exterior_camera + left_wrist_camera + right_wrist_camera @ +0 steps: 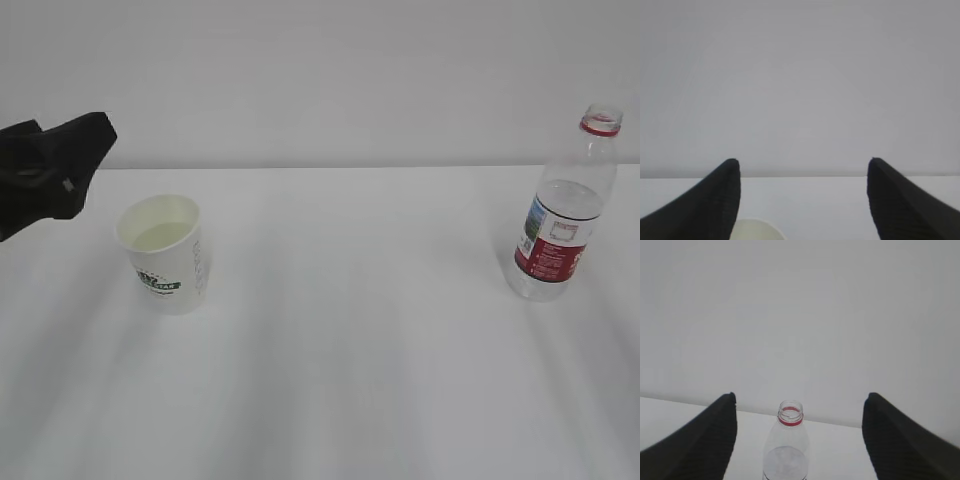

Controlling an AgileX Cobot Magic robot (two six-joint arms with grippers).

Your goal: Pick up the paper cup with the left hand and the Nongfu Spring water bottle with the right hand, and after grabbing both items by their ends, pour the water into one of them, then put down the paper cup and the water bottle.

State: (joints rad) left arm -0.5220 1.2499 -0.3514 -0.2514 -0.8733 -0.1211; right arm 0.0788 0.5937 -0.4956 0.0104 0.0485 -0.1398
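Black ribbed fingers (pixel 710 202) of the left tool (pixel 802 200) fill the foot of the left wrist view, spread wide with nothing between them; only a sliver of the paper cup (pixel 757 230) rim shows at about 7 o'clock from the gap. The right tool (pixel 799 440) is likewise gaping and empty, with the Nongfu Spring water bottle (pixel 787 450) standing upright beyond it, centred at 6 o'clock between its fingers (pixel 710 440) and not touched by them. In the exterior view the left tool hangs at 10 o'clock of the cup, near but apart, while the right tool is out of frame. On the white table (pixel 350 380) the cup stands upright at the left, holding water (pixel 160 234); the bottle is well apart at the far right, uncapped, still filled to around its shoulder. My judgement: the cup is thin, soft-walled and bottom-heavy, so grip mid-wall gently to avoid crushing or slopping. The bottle is slick and tippy; take it around the labelled waist.
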